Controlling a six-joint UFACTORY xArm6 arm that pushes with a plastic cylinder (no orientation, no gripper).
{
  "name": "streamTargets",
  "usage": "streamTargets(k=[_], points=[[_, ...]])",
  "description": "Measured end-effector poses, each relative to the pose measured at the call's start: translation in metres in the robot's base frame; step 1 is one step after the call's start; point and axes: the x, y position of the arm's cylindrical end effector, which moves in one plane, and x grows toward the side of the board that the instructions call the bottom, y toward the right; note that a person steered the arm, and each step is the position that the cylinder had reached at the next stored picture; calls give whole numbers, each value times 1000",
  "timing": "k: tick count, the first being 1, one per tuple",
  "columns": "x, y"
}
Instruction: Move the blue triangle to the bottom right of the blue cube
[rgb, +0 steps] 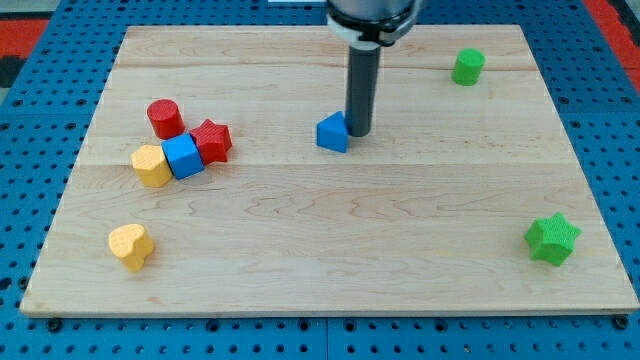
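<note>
- Near the middle of the pale wooden table (330, 250), slightly toward the view's top, sits the small blue triangle block (332, 132).
- At its 3 o'clock my tip (358, 133), the lower end of the straight dark rod, stands just beside it, apparently touching its right edge.
- No pincer shows anywhere (the arm ends only in this rod), so an open or closed state cannot be told.
- Well apart, at 9 o'clock from the triangle, lies the blue cube block (183, 156).
- Touching the cube: a red star-shaped block (211, 140) at its 2 o'clock and a yellow hexagonal block (152, 165) at its 8 o'clock.
- A red cylinder block (165, 118) sits near the cube at 11 o'clock.
- A yellow heart-shaped block (131, 246) lies at the cube's 7 o'clock, apart.
- A green cylinder block (467, 66) sits toward the view's top right; a green star-shaped block (552, 239) toward the bottom right.
</note>
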Motion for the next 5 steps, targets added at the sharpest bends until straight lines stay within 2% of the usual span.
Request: streamTargets(k=[5], points=[[53,-146]])
